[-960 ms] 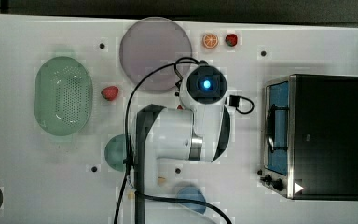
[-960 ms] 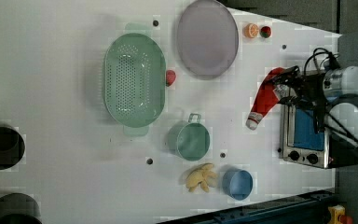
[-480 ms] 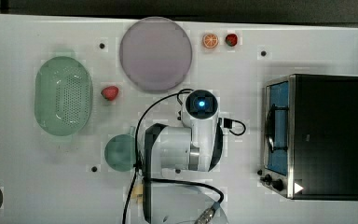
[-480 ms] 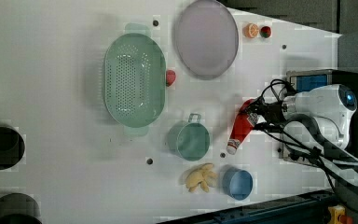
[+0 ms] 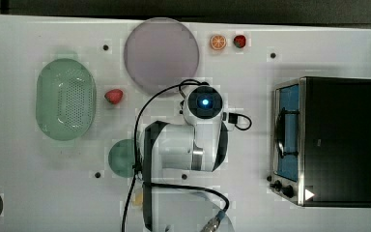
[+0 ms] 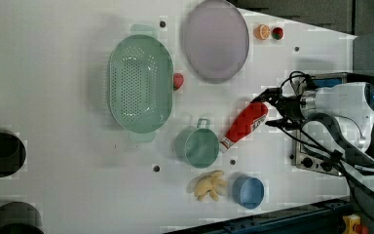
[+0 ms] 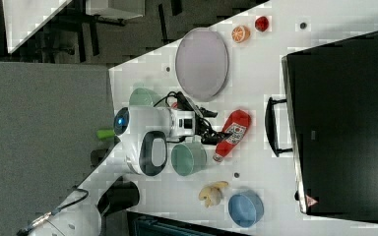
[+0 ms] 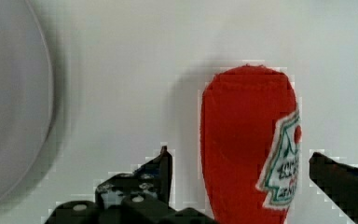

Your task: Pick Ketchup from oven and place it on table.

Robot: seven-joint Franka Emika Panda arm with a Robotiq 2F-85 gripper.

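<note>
Red Ketchup (image 6: 245, 124) lies flat on my white table (image 6: 53, 58) beside the green cup (image 6: 196, 146) — gripper (image 8: 240, 179) fingers spread, straddling it without touching.

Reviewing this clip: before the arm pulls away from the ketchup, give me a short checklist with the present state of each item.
1. Ketchup out of the oven and lying on the table: ok.
2. Gripper open, a gap on each side of the bottle in the wrist view: ok.
3. Bottle at rest and will not roll: cannot tell.
4. Bottle apart from the green cup: cannot tell; its cap lies very close to the rim.
5. Bottle apart from the purple plate: ok.
</note>
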